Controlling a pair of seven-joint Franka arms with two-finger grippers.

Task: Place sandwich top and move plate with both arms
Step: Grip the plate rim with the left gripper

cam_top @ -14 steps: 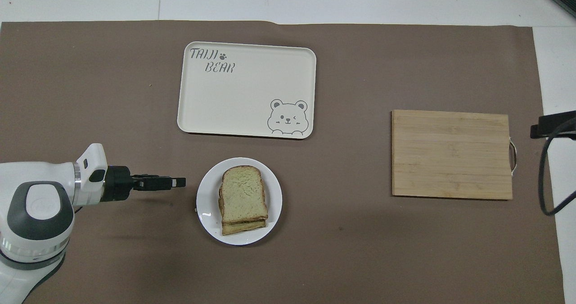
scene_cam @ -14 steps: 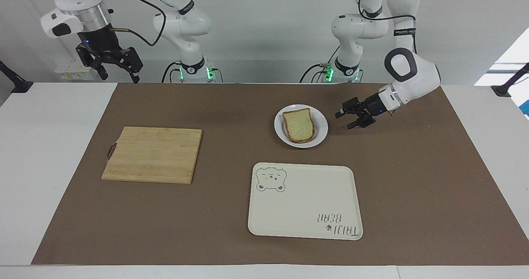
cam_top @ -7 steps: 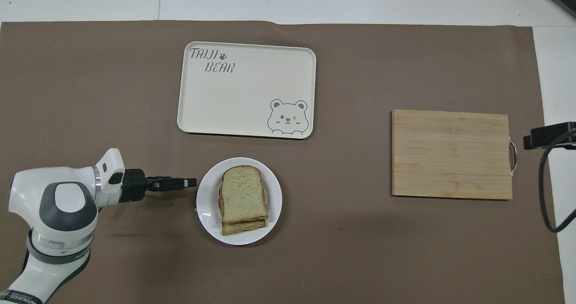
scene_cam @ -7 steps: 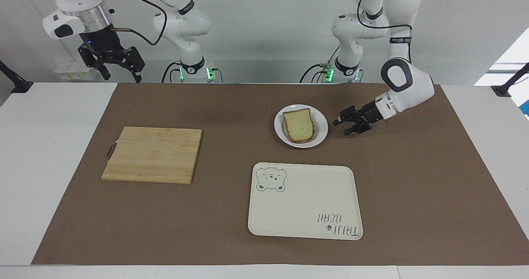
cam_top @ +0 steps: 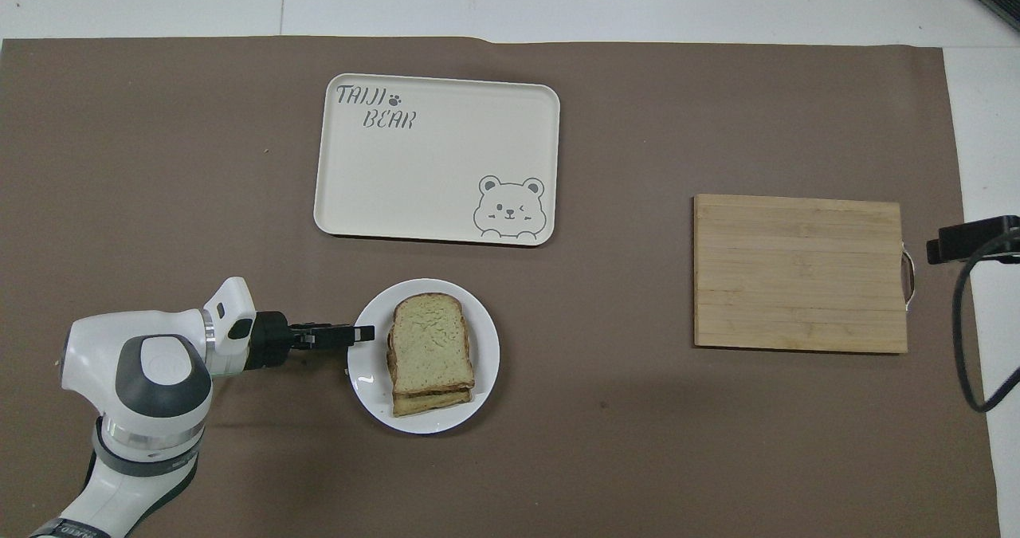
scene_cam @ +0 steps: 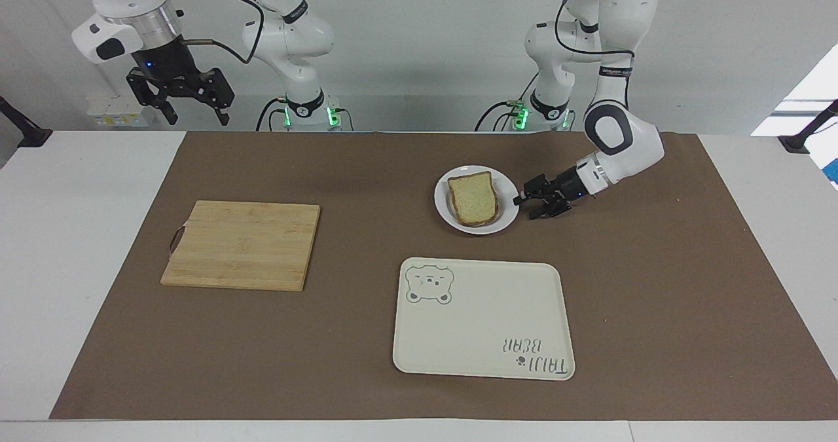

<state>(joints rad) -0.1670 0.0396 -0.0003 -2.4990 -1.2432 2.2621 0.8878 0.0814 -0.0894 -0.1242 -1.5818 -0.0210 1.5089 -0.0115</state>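
Your left gripper (scene_cam: 526, 203) has slid in from beside the plate (scene_cam: 507, 218) to its rim, fingers apart astride the edge, forearm stretched low. The sandwich top (scene_cam: 473, 198) lies on the plate, hiding what's beneath. Your right gripper (scene_cam: 190, 105) waits high, away from the plate, fingers spread.

Table (scene_cam: 91, 245) w/ brown mat (scene_cam: 327, 337): board (scene_cam: 242, 244), plate (scene_cam: 507, 214), tray (scene_cam: 484, 324)
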